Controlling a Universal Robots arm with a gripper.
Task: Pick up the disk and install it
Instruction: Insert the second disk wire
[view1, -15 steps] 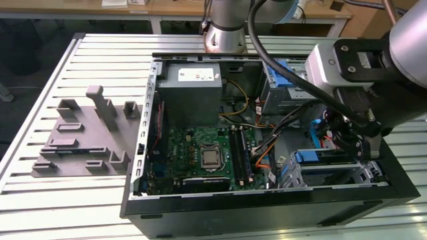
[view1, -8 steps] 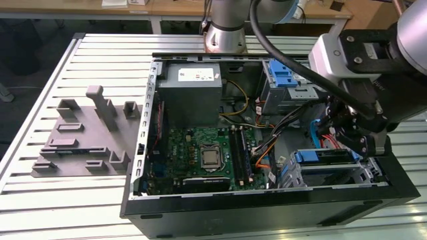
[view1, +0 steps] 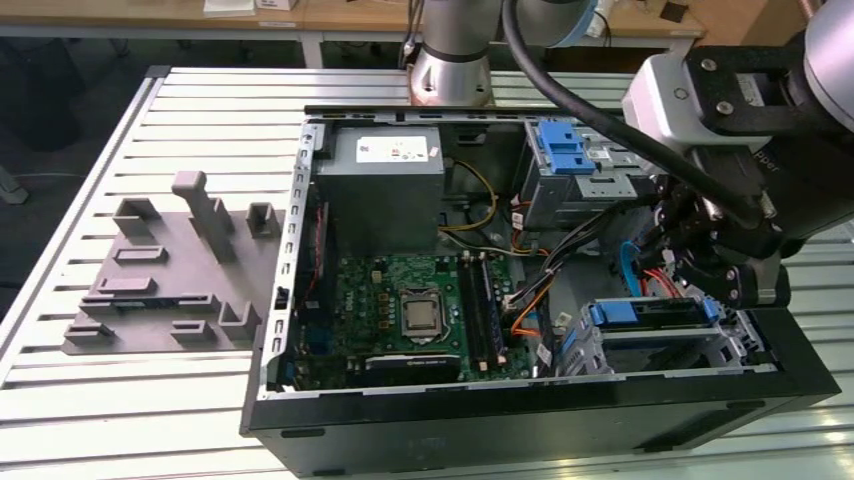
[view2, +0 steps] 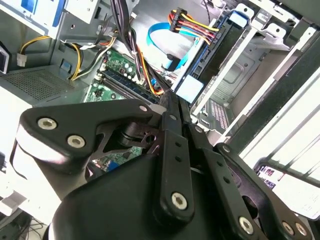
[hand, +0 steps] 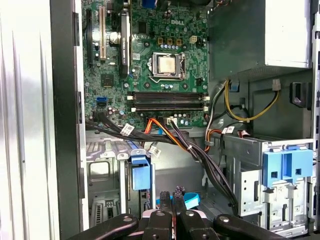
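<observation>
- disk (view1: 657, 313): you see it in its blue caddy, seated in the drive cage (view1: 747, 345) at the front corner of the computer case (view1: 534, 415), on the exterior view's right.
- in the first wrist view the blue end of the caddy (hand: 141, 176) stands out of the cage, under the bundle of black cables (hand: 200, 155).
- the gripper (view1: 705, 283) hangs inside the case, just above the disk; whether it touches it, you cannot tell.
- in the second wrist view the fingers (view2: 176, 145) lie narrow, pressed one to the other, near a blue flat cable (view2: 167, 42).
- the motherboard (view1: 407, 310) lies in the middle of the case.
- a grey fixture plate (view1: 160, 290) rests on the table (view1: 80, 400), beside the case.
</observation>
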